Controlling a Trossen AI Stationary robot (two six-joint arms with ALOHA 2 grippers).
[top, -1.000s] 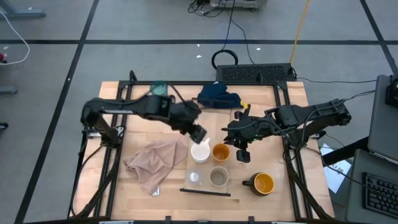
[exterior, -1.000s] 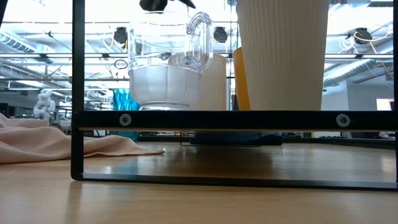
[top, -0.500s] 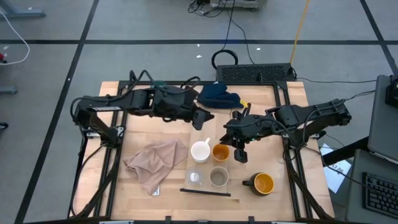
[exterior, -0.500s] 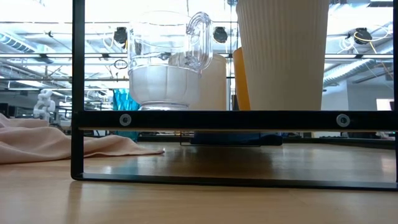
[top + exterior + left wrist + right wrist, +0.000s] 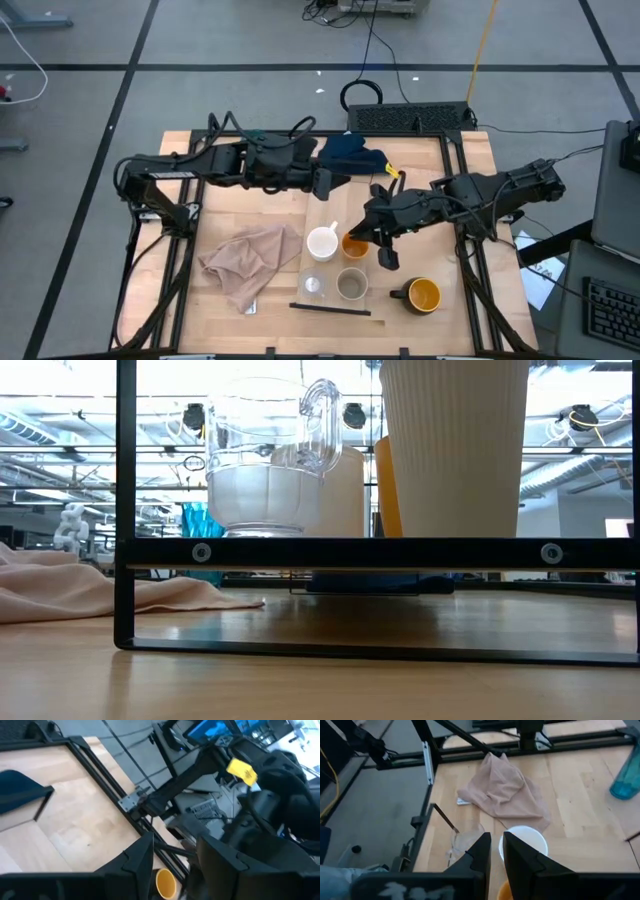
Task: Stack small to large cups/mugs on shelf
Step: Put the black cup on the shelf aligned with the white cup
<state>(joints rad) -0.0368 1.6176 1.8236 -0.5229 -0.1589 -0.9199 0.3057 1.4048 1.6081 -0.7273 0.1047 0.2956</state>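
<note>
- High view: the left gripper (image 5: pixel 322 182) hangs over the far middle of the table beside a dark blue cloth (image 5: pixel 352 154), well apart from the cups, its fingers parted around nothing. The right gripper (image 5: pixel 385 257) sits just beside the small orange cup (image 5: pixel 354 244), fingers together, holding nothing. On the shelf (image 5: pixel 325 302) stand the white mug (image 5: pixel 322 242), the tiny clear cup (image 5: pixel 314 286) and the beige cup (image 5: pixel 351 286). The dark yellow-lined mug (image 5: pixel 421 294) sits on the table right of the shelf; a beige cloth (image 5: pixel 250 262) lies left.
- Low view: clear cup (image 5: pixel 262 460) and ribbed beige cup (image 5: pixel 456 450) loom close; no gripper shows.
- Left wrist view: fingers (image 5: pixel 137 857) apart, the yellow-lined mug (image 5: pixel 165 882) far beyond them.
- Right wrist view: fingers (image 5: pixel 481 851) nearly touching, the white mug (image 5: pixel 523 838) just past their tips, the tall teal tumbler (image 5: pixel 626 776) well apart at the far edge.
</note>
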